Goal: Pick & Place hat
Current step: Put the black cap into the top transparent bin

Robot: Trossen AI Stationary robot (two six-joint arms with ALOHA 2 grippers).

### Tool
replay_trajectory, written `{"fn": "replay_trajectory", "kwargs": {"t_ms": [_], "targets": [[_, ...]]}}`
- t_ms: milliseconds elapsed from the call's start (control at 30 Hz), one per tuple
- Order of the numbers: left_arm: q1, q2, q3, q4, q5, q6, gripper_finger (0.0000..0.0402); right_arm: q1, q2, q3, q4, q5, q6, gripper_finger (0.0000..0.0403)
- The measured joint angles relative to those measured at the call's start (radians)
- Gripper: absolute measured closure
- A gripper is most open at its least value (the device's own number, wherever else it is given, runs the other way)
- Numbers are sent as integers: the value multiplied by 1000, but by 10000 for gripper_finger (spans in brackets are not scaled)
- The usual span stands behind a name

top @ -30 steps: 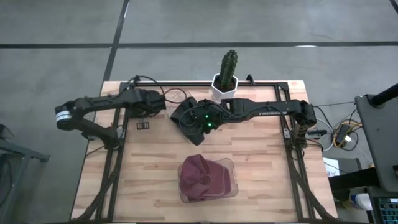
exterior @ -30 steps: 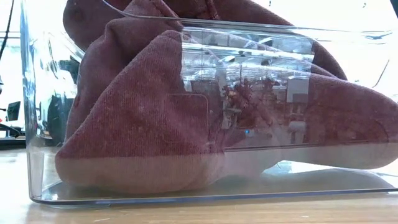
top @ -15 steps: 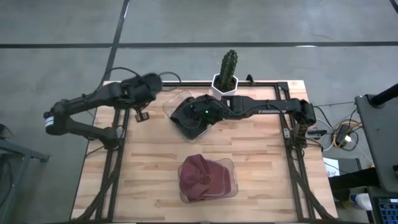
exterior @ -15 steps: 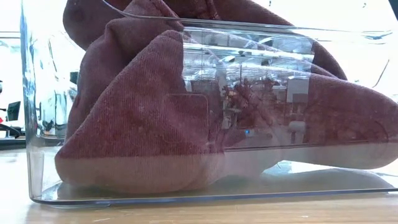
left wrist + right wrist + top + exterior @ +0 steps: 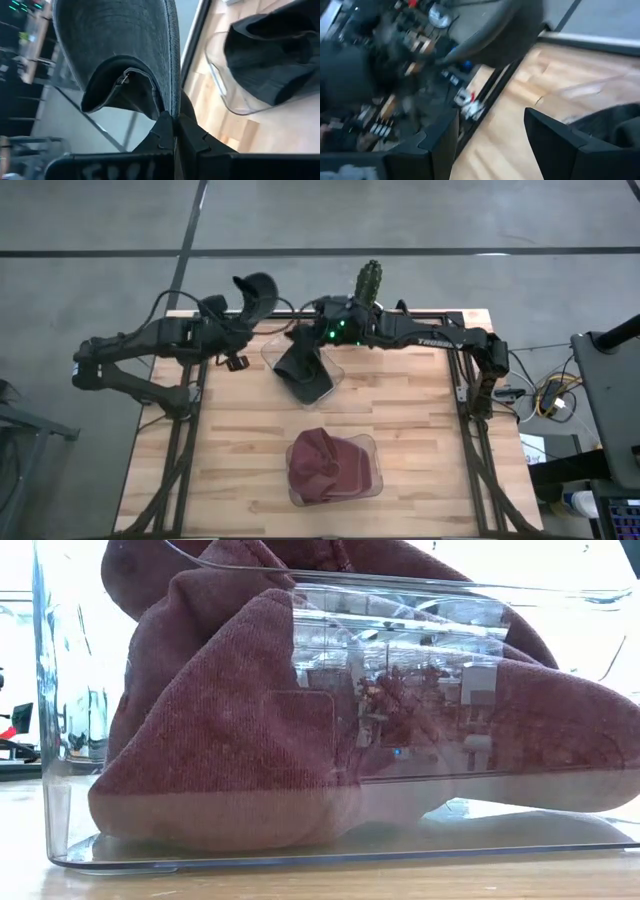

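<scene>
- Hat in dark red (image 5: 329, 465) lies nearest, inside a clear tub (image 5: 370, 489) at the near middle of the table (image 5: 240, 450); in the low view this red hat (image 5: 300, 730) fills the clear tub (image 5: 60, 740) and bulges over its rim.
- Farther back, a second clear tub (image 5: 335, 380) holds a black hat (image 5: 305, 372), which lies partly over its edge.
- My right gripper (image 5: 322, 320) hovers over the far side of that tub, with its fingers (image 5: 555, 145) half open and nothing between them.
- My left gripper (image 5: 228, 320) is at the far left edge of the table, and its fingers (image 5: 162, 132) are pressed together on the brim of a grey cap (image 5: 255, 292), which it holds up in the air beyond the table edge; the left wrist view shows the grey cap (image 5: 120, 45) just above the pinched fingertips.
- A cactus (image 5: 368, 280) stands at the far edge, just behind my right arm.
</scene>
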Motion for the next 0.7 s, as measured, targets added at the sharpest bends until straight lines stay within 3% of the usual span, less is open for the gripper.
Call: {"fn": "replay_trajectory", "kwargs": {"t_ms": [200, 467, 700], "targets": [[-135, 23, -1, -4, -117, 15, 401, -68, -26, 0, 11, 4, 0, 184], [-290, 97, -2, -3, -196, 37, 401, -116, -29, 0, 18, -103, 52, 184], [-367, 139, -2, 2, -207, 39, 401, -125, -30, 0, 12, -130, 58, 188]]}}
